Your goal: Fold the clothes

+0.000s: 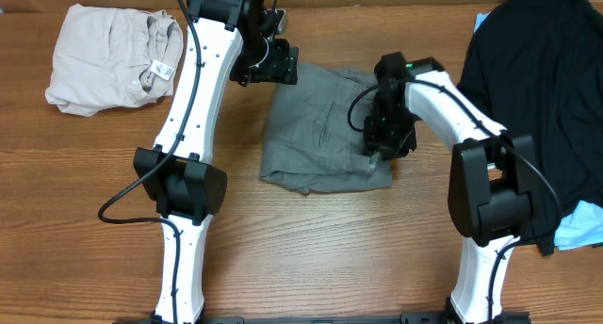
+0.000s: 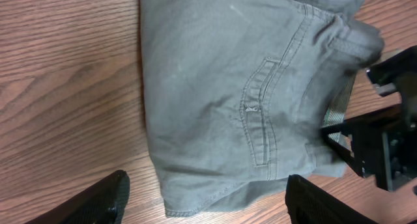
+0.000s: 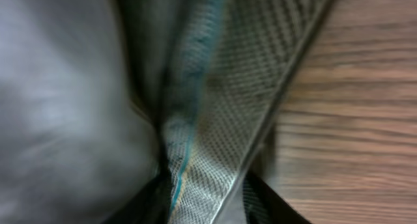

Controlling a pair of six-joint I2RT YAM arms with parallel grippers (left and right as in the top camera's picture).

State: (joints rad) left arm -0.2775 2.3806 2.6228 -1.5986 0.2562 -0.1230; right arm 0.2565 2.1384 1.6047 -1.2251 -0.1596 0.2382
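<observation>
**Overhead and wrist views: folding in progress on a later garment.** The grey shorts (image 1: 325, 126) lie at the middle of the table (image 1: 311, 258), doubled into a compact, roughly rectangular bundle with the slit back pocket (image 2: 257, 113) facing up.

The left gripper (image 2: 208, 208) hovers above the shorts with its jaws spread wide and nothing held. The cloth lies below and ahead of the gap, and its lower hem runs just in front of the two fingers (image 2: 98, 201).

The right gripper (image 1: 382, 145) sits at the opposite edge of the bundle. In its own blurred view, a ridge of grey cloth and mesh lining runs down between the jaws, so they appear closed on that edge of the shorts.

**Progress, as judged.** The shorts look partly folded, and a further fold or a smoothing pass seems due. The cream garment (image 1: 108, 56) lies folded well outside the left jaws, with its white label (image 1: 160, 72) showing. The black T-shirt (image 1: 537, 89) is heaped beyond the right arm, over something pale blue (image 1: 579, 225). Only the cream one looks folded, so most of the task is left.
</observation>
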